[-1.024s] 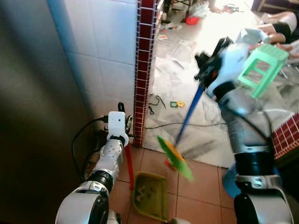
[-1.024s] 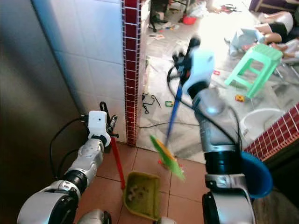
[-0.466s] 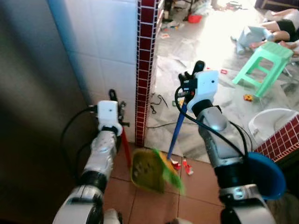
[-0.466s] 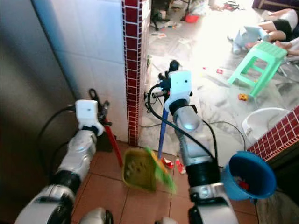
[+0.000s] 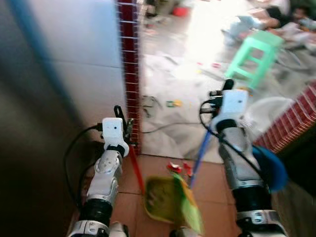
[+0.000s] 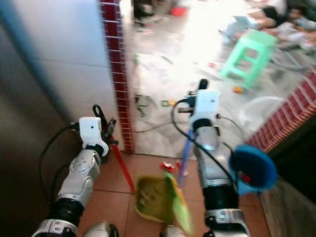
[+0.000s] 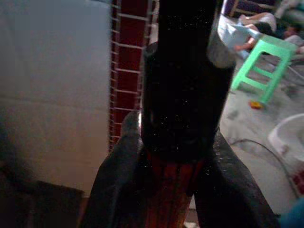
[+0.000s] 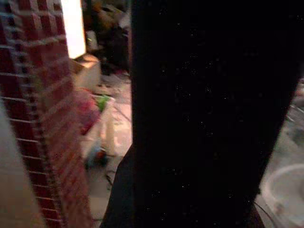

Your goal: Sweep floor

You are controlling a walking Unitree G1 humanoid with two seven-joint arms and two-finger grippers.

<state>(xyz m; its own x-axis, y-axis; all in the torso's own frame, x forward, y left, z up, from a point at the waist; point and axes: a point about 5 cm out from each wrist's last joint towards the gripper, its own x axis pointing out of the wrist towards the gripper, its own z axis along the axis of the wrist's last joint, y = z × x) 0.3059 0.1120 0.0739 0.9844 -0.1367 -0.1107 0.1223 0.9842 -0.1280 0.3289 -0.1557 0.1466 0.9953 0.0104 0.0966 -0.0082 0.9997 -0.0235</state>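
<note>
- Our left gripper (image 5: 123, 129) is clamped on the dustpan's red handle (image 5: 136, 168), beside the red-tiled wall edge (image 5: 129, 74).
- We see the dustpan (image 5: 163, 205) resting on the terracotta floor (image 5: 212, 197).
- Green broom head (image 5: 190, 212) overlaps the pan's right rim.
- Litter (image 5: 178, 168) lies just beyond.
- Our right gripper (image 5: 217, 98) grips the blue broomstick (image 5: 200, 155).
</note>
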